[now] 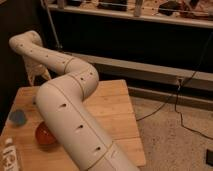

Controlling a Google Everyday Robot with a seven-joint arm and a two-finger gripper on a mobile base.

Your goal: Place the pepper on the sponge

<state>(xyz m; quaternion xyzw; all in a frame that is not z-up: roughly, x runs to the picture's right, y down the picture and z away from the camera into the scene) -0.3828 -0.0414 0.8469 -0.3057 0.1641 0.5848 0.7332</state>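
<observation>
My gripper (pixel 38 75) hangs at the end of the white arm (pixel 70 107), over the far left corner of the wooden table (pixel 112 107). The arm sweeps from the bottom of the view up and to the left, covering much of the table's left half. The pepper and the sponge are hidden behind the arm. Only a small dark sliver shows at the arm's left edge, and I cannot tell what it is.
A round red-orange bowl (pixel 44 134) sits at the front left, partly behind the arm. A round dark blue object (pixel 18 117) lies near the left edge and a white bottle (pixel 10 155) stands at the front left corner. A dark shelf unit (pixel 140 40) stands behind, with cables on the floor at the right.
</observation>
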